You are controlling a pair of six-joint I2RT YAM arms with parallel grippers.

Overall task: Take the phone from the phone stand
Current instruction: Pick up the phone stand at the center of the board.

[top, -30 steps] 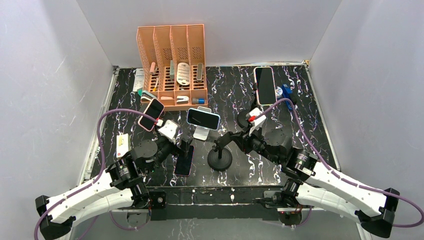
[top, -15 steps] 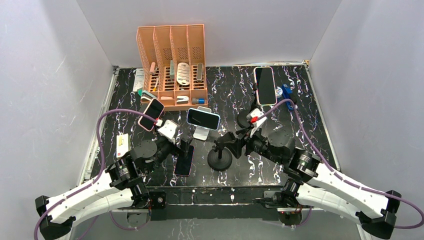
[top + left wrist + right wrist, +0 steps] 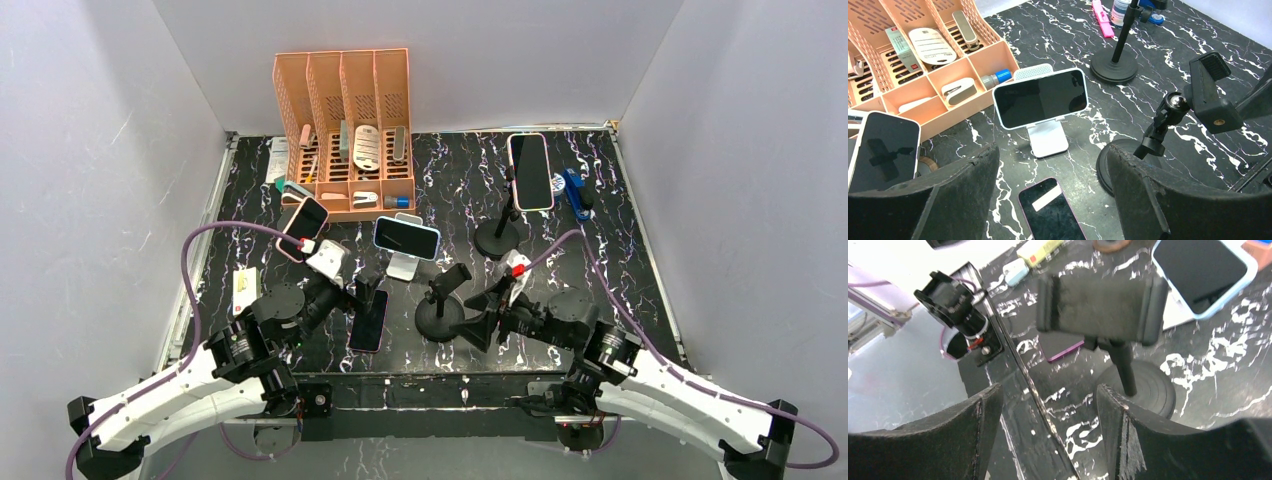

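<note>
Right fingers [image 3: 948, 440] apart, facing stand clamp [image 3: 1100, 305]

The right gripper [image 3: 478, 324] lets go of the stand [image 3: 440, 318], jaws now apart, and is drawn back toward its base.

Plain grey walls [image 3: 500, 60] (black marbled table [image 3: 450, 170])

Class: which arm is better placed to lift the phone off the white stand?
Probably left: the left gripper, open, faces the phone directly; the right gripper has the empty black stand in front.
</note>
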